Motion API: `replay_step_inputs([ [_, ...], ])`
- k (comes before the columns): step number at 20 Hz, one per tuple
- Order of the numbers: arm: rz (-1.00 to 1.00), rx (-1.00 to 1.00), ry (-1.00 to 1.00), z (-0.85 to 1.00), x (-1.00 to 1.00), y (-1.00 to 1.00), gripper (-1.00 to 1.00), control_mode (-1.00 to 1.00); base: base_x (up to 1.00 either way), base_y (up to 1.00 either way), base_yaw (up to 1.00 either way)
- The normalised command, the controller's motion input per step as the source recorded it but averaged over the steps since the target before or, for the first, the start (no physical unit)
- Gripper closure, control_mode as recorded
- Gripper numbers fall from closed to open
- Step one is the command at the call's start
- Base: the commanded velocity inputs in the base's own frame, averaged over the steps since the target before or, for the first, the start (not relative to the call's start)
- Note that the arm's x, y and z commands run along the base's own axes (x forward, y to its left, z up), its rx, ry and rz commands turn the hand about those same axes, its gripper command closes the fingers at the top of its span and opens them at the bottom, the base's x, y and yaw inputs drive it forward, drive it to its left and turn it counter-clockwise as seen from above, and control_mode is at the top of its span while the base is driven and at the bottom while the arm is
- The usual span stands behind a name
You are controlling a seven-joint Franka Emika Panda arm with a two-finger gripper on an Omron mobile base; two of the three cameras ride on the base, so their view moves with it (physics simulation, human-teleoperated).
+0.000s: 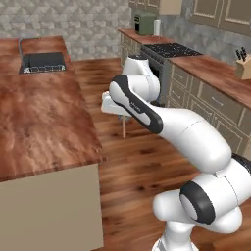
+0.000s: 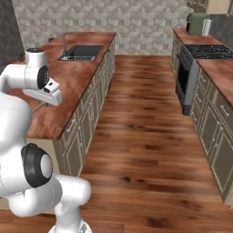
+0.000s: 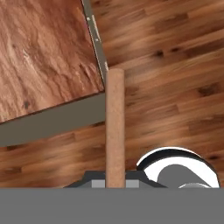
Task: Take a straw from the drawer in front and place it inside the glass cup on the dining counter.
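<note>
Holding the straw (image 3: 115,127) between its fingers, our gripper (image 1: 121,113) hangs over the wood floor (image 1: 142,162) just off the edge of the dining counter (image 1: 39,122). From the hand view we see the brownish-orange stick rising straight up from between the fingertips, its far end crossing the corner of the reddish-brown top. From the left base view the straw (image 1: 124,128) pokes down below the hand, beside the counter's long edge and apart from it. From the right base view we see the hand (image 2: 45,93) above the counter's near end (image 2: 54,123), and the fingertips themselves are visible from that side. On the counter's far end we see the inset sink (image 1: 43,62) with its faucet. Across the aisle stand the stove (image 1: 169,50) and a green toaster (image 1: 145,23) on the shorter counter. We cannot find the glass cup in any view.
</note>
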Motion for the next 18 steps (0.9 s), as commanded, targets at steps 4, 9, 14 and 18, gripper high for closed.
replay_step_inputs([
  [4,0.00,0.00,0.00,0.00,0.00,0.00,1.00,1.00,0.00,1.00,-0.13],
  [9,0.00,0.00,0.00,0.00,0.00,0.00,1.00,1.00,0.00,1.00,-0.10],
  [14,0.00,0.00,0.00,0.00,0.00,0.00,1.00,1.00,0.00,1.00,-0.04],
  [18,0.00,0.00,0.00,0.00,0.00,0.00,1.00,1.00,-0.13,1.00,0.00],
])
